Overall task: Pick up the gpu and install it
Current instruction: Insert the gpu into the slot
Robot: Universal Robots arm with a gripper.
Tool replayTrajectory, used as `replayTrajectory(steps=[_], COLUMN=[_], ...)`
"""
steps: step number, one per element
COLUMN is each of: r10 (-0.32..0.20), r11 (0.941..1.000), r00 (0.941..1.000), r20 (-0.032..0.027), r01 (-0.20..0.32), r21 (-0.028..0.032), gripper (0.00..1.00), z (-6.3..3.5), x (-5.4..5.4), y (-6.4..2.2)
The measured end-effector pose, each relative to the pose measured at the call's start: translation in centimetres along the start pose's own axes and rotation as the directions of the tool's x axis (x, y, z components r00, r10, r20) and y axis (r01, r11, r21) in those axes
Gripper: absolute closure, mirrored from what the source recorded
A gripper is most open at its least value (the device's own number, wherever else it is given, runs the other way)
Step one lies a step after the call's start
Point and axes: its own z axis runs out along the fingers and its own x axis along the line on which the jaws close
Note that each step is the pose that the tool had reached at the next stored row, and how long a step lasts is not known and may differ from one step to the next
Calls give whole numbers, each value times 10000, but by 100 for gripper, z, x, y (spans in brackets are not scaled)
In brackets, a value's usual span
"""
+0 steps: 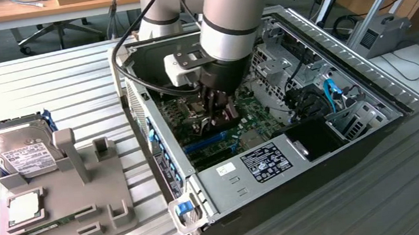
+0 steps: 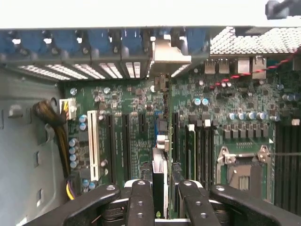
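Gripper [image 2: 162, 197] is clamping the gpu [image 2: 160, 155] edge-on, holding it over the motherboard [image 2: 136, 99] slots inside the computer case [image 1: 293, 173].

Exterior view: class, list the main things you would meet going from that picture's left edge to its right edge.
Hard drive → grey fixture tray → open computer case with the gripper holding the gpu over the motherboard → blue cables → grey box at the exterior view's right.
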Motion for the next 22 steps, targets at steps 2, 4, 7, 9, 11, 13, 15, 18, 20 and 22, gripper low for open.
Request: replayTrajectory(steps=[2, 4, 7, 9, 11, 13, 15, 18, 20, 22], r10=[11, 19, 22, 24, 26, 26, 26, 25, 25, 25], r11=[10000, 10000, 10000, 10000, 10000, 10000, 10000, 10000, 10000, 10000], r00=[10000, 10000, 10000, 10000, 9999, 9999, 9999, 9999, 9999, 9999], r20=[0, -4, -24, -57, -105, -129, -131, -128, -122, -125], r01=[-11, -19, -22, -24, -26, -26, -26, -25, -25, -25], r21=[0, 3, 1, 3, 4, 6, 5, 5, 6, 5], gripper=[74, 74, 74, 74, 74, 74, 74, 74, 74, 74], z=[35, 66, 81, 86, 86, 87, 86, 89, 103, 120], x=[2, 4, 6, 6, 9, 10, 9, 9, 10, 11], y=[23, 37, 41, 42, 43, 43, 43, 42, 42, 42])
